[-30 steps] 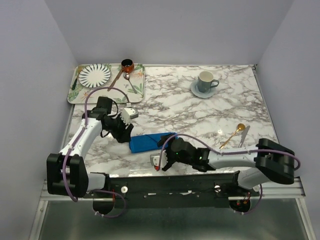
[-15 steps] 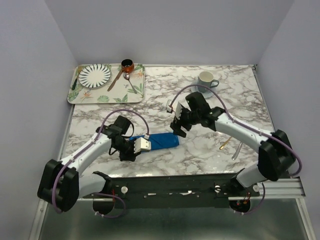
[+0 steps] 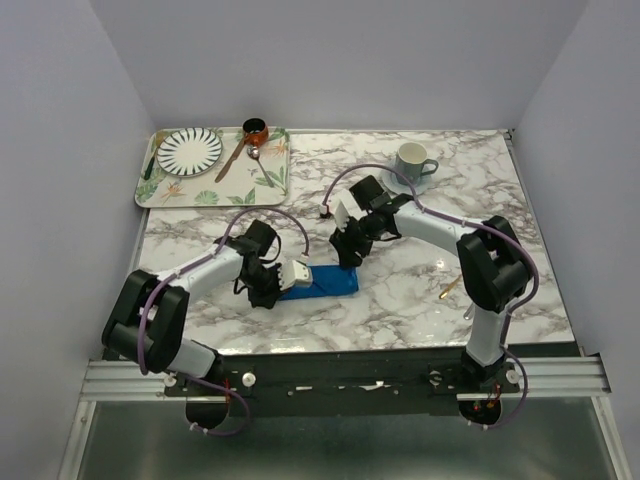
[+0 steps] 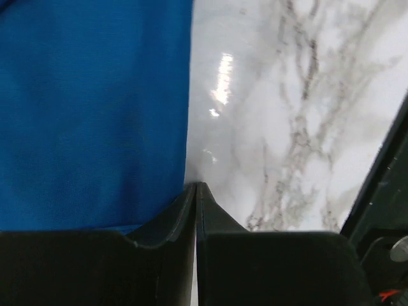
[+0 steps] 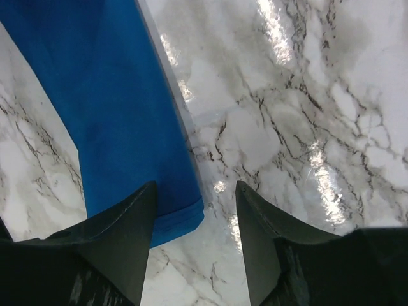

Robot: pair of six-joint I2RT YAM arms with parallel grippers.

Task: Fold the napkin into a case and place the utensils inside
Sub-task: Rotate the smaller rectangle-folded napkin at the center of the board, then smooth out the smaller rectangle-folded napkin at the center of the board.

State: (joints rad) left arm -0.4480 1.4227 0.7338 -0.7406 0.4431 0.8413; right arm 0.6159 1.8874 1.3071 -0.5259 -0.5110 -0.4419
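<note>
The blue napkin [image 3: 330,280] lies on the marble table as a narrow folded strip. My left gripper [image 3: 277,292] is at its left end. In the left wrist view the jaws [image 4: 195,186] are shut, and their tips meet right on the long edge of the cloth [image 4: 95,108]. My right gripper [image 3: 350,256] is at the strip's right end. It is open [image 5: 194,191], with the napkin's [image 5: 121,115] end corner between its fingers. Of the utensils, only a bit of the gold spoon [image 3: 447,291] shows beside my right forearm.
A floral tray [image 3: 268,176] at the back left holds a striped plate [image 3: 189,149], a brown-handled spoon [image 3: 235,157] and a small brown pot [image 3: 255,129]. A grey cup on a saucer [image 3: 412,165] stands at the back right.
The left gripper has closed at the napkin's left end. The right gripper has come down over the right end corner, and its jaws have narrowed.
</note>
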